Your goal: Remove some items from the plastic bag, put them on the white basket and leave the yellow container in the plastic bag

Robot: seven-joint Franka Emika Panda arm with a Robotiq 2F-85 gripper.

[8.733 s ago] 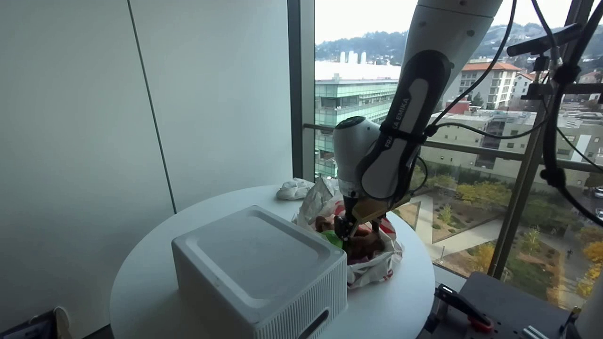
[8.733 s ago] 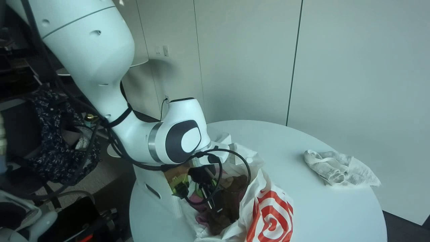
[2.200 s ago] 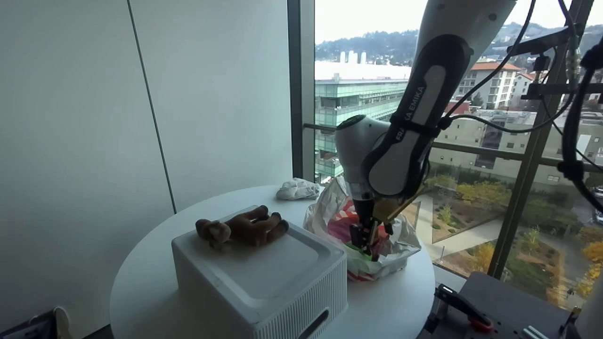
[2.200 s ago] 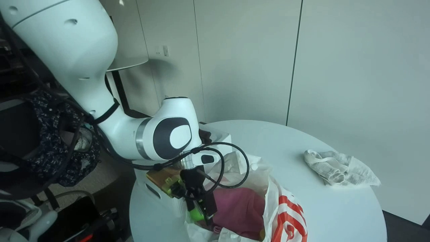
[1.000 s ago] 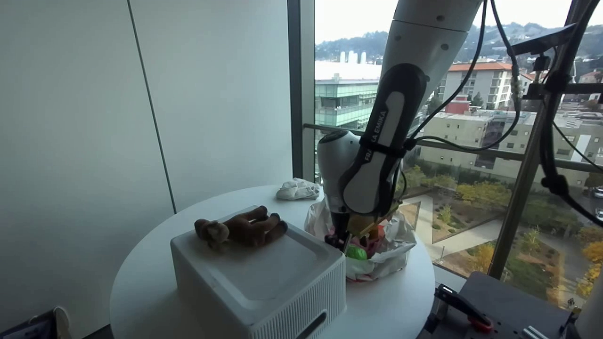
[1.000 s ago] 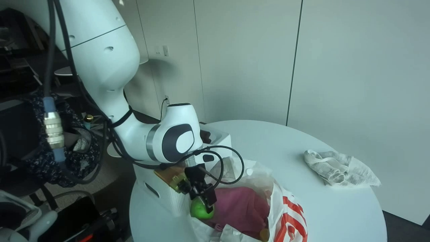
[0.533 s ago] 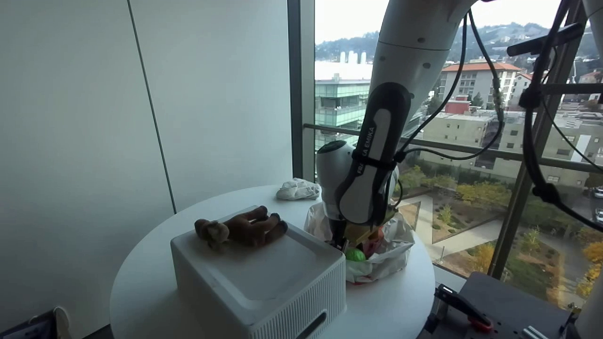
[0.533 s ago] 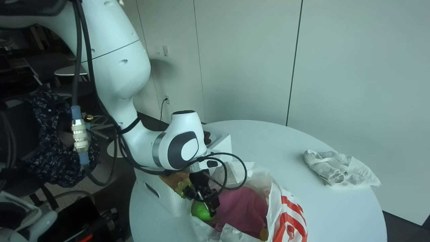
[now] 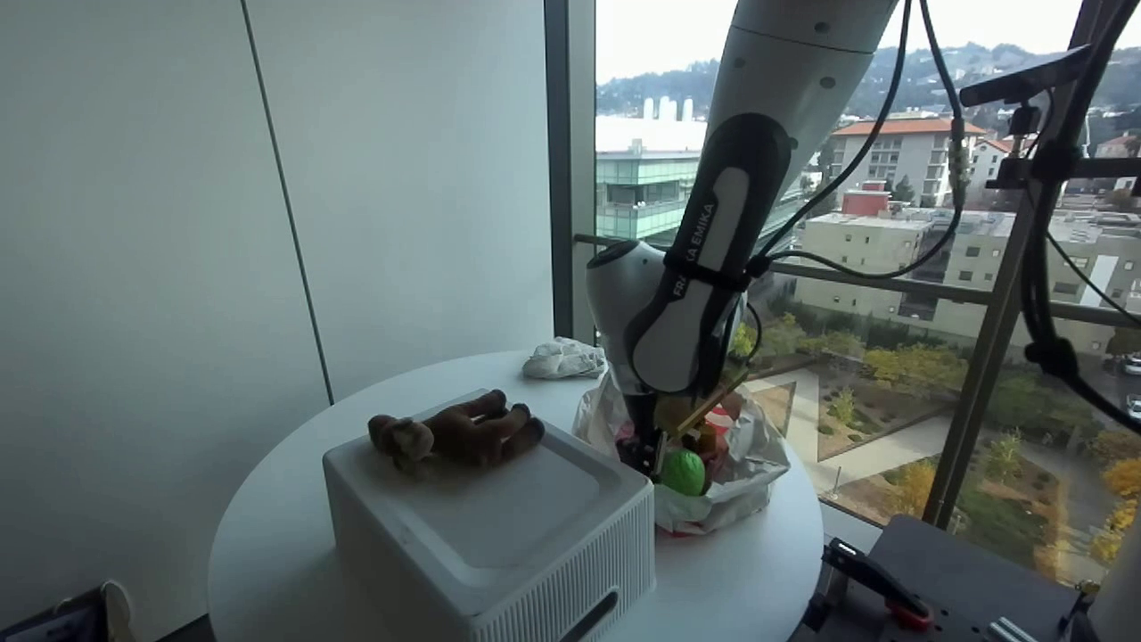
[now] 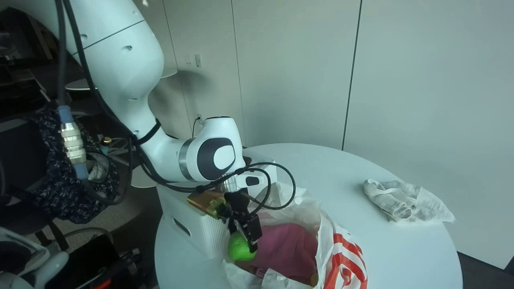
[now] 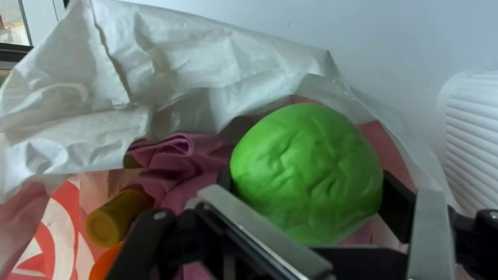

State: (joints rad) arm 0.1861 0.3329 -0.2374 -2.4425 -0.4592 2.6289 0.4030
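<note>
Green ball sits slightly higher than before, clasped in the widely spread hand

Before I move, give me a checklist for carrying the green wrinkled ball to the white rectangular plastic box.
1. Gripper shut on the green wrinkled ball: ok, held from both sides.
2. Soft pink cloth free of the gripper: cannot tell, it lies close by.
3. Crinkled white plastic bag not snagged: cannot tell, its edge runs near the ball.
4. Yellow cylindrical container left in the bag: ok, outside the grip.
5. Room on the white rectangular plastic box: ok, bare top beside the brown lumpy toy.
</note>
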